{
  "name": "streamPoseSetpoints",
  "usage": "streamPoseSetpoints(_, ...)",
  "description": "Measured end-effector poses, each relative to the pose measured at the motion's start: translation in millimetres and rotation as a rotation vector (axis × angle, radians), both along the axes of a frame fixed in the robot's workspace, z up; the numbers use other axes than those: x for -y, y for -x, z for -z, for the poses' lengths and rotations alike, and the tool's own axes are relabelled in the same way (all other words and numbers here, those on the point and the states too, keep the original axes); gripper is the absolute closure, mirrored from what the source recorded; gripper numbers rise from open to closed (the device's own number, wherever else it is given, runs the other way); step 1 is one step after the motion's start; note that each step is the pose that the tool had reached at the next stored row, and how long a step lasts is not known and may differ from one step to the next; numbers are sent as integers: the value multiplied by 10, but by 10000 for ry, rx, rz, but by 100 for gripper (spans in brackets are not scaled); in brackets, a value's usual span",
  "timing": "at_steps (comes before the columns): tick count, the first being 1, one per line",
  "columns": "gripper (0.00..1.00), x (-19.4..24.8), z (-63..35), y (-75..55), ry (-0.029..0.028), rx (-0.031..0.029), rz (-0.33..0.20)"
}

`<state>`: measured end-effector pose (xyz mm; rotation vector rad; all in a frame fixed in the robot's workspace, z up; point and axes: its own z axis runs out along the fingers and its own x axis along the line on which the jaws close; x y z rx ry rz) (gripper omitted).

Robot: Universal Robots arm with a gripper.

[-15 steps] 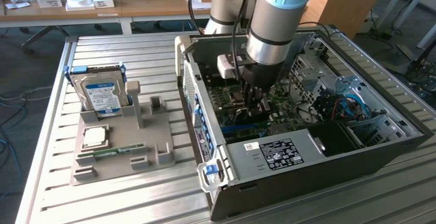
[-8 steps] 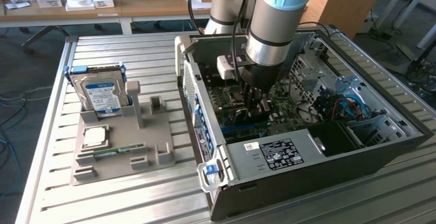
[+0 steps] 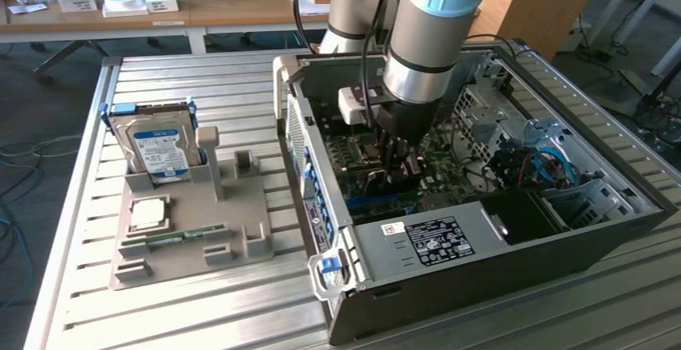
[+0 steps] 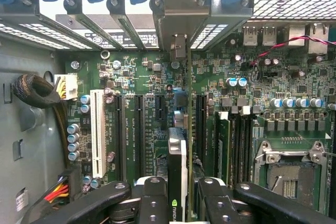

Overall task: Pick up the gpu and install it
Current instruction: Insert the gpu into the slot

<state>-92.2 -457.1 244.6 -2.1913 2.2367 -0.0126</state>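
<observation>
Fingers (image 4: 152,198): mine are closing in from both sides on the gpu (image 4: 177,156), pinching its thin body between them; I am judging this a firm hold on the card rather than empty jaws.
Gripper (image 4: 181,203): I am reaching straight down into the open computer case (image 3: 596,230) from above, with the arm's wrist sitting just over the case's middle in the exterior view.
Card position: I am holding the gpu edge-on, directly beneath my fingers, standing upright over the motherboard (image 4: 136,77).
Long axis: the card is running straight away from my fingers toward the rear slot brackets (image 4: 131,24), its pale metal bracket (image 4: 178,45) leading at that far end.
Alignment: the card's lower edge is lying parallel to the long black expansion slots (image 4: 140,129) and seems to be sitting over one of them; whether it is already seated I cannot tell.
Direction that matters: downward, along the card's own plane, into the slot beneath it.
Elsewhere: the hard drive (image 3: 159,151) is standing in the grey parts holder (image 3: 181,230) beside the case, well apart from me.
</observation>
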Motion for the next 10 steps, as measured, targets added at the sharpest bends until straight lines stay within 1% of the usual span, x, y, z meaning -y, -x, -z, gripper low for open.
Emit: streamPoseSetpoints(10, 73, 0, 17, 1, 1, 0, -1)
